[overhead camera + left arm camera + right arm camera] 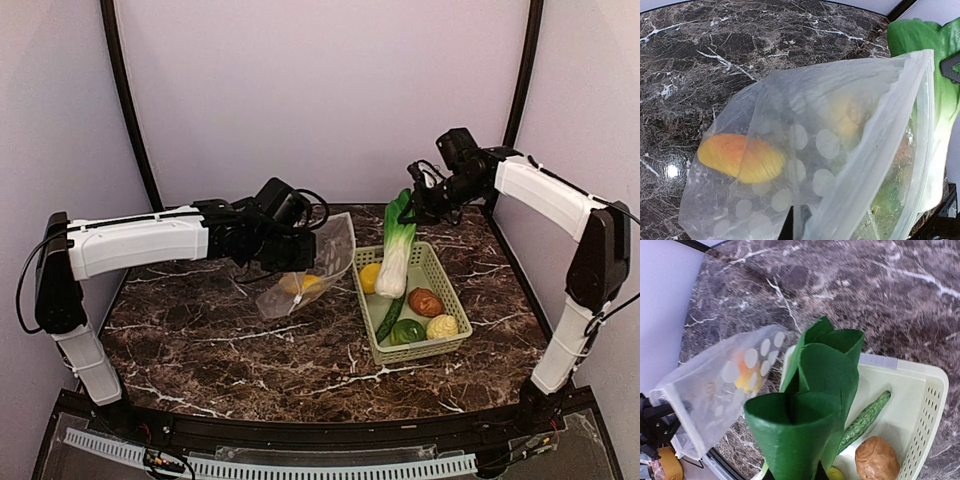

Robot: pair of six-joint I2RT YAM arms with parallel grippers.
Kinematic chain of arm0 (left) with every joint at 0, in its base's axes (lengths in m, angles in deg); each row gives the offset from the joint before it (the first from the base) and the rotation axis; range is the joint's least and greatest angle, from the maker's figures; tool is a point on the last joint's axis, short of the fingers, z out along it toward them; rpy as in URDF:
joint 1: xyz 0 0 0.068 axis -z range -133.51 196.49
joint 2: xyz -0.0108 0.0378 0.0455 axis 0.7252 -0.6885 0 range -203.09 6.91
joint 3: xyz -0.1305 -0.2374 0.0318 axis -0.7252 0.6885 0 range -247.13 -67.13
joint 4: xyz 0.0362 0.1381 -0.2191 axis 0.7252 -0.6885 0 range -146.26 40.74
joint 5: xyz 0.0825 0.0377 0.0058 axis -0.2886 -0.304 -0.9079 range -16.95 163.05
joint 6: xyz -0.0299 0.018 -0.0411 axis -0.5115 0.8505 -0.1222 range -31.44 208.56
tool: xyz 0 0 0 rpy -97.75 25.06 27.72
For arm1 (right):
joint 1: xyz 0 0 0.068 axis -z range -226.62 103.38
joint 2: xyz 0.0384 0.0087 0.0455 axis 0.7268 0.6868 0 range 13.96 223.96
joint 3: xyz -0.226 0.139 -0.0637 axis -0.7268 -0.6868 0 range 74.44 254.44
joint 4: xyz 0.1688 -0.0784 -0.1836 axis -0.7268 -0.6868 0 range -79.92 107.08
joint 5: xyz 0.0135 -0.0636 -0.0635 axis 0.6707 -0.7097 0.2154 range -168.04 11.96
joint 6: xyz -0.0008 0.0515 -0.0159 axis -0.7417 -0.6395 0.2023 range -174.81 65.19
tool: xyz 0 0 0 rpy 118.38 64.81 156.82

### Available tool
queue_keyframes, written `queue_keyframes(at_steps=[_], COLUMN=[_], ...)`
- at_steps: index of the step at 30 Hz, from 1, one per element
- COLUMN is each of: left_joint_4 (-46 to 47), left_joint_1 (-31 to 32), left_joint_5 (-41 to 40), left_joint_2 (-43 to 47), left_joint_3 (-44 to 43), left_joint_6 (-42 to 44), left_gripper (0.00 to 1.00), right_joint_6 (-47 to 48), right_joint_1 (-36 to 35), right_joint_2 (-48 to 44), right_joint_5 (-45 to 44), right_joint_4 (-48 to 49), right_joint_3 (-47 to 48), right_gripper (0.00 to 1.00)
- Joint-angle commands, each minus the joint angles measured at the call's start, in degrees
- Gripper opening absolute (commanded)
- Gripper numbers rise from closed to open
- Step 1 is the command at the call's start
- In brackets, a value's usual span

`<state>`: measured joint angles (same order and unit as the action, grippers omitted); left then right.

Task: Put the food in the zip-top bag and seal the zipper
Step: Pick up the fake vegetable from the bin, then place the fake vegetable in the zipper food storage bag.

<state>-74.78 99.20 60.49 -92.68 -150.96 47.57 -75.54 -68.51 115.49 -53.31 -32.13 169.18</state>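
Observation:
My left gripper (290,250) is shut on the edge of the clear polka-dot zip-top bag (310,270), holding its mouth raised and open toward the basket; the bag also fills the left wrist view (830,150). A yellow-orange piece (740,157) lies inside the bag. My right gripper (418,205) is shut on the green leaf top of the leek (398,250), which hangs upright over the basket's left end (810,405). In the light green basket (448,285) lie a yellow lemon piece (370,277), a brown fruit (426,301), a green fruit (407,331), a pale bumpy one (442,326) and a cucumber (390,318).
The dark marble table (200,330) carries the bag and the basket. The basket stands right of centre, close to the bag's mouth. A black rail (300,440) runs along the near edge. Walls enclose the back and sides.

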Motion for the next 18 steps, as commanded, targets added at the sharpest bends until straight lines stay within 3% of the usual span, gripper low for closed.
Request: queue_keyframes(at_steps=[1, 4, 12, 18], left_joint_4=[-1.0, 0.2, 2.4, 5.5], left_joint_1=[-0.1, -0.1, -0.1, -0.1], left_joint_5=[0.8, 1.3, 2.3, 2.9], left_joint_2=[-0.9, -1.1, -2.5, -3.2], left_joint_3=[-2.2, -2.5, -5.0, -6.0], left_joint_6=[-1.1, -2.6, -7.7, -13.3], left_gripper=[0.01, 0.01, 0.01, 0.01], right_joint_6=[4.4, 5.1, 2.3, 3.4], right_joint_1=[0.4, 0.2, -0.5, -4.2], right_joint_2=[-6.0, -10.8, -9.5, -7.9], right_joint_5=[6.0, 8.7, 10.1, 3.6], right_joint_4=[8.3, 17.6, 27.0, 32.1], right_joint_3=[0.8, -1.8, 5.3, 6.8], right_gripper=[0.0, 0.0, 0.0, 0.0])
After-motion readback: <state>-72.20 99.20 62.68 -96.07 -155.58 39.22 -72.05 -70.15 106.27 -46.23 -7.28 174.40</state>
